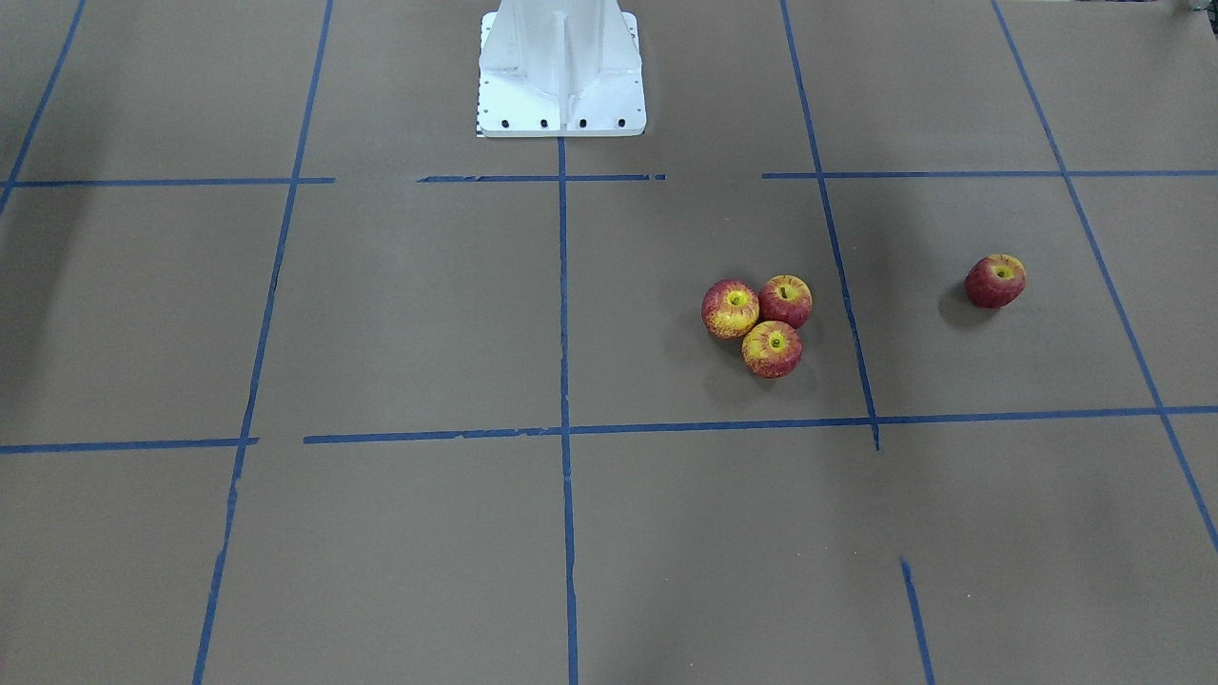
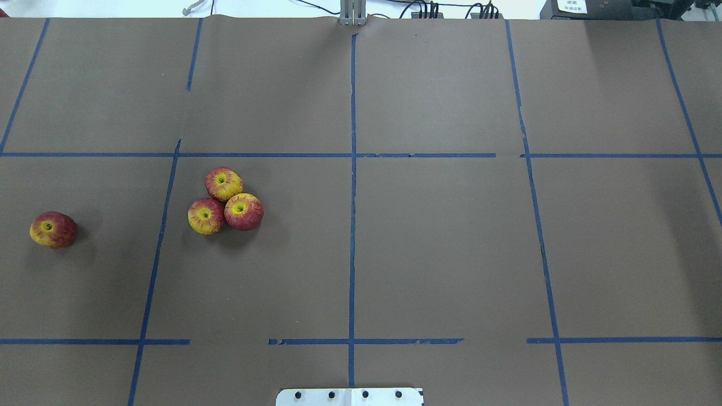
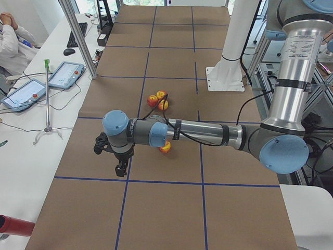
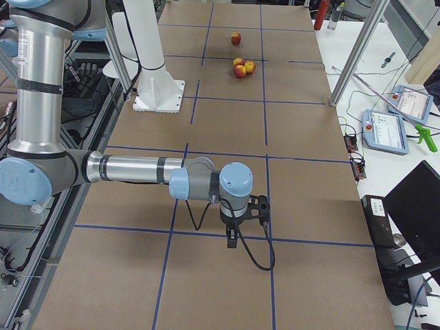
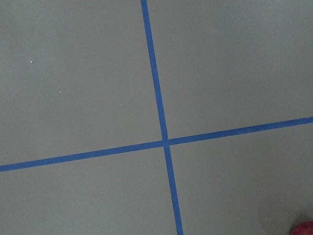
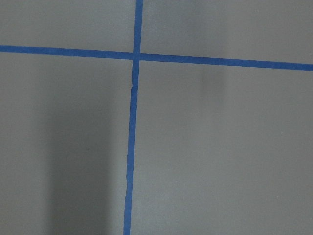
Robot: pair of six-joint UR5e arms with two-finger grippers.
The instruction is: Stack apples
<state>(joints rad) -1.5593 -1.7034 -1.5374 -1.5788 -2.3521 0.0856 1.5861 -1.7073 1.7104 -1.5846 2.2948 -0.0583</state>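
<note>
Three apples (image 2: 243, 211) touching, dimples up; fourth apple (image 2: 53, 229) well apart

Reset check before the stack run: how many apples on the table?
4. Three apples touch in a cluster left of centre; the fourth apple sits alone, farther toward the robot's left. None stacked, none apparently hidden.

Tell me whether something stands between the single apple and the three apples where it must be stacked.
Nothing visible does. Between the single apple and the three apples lies only bare brown paper, crossed by one flat blue tape line.
</note>
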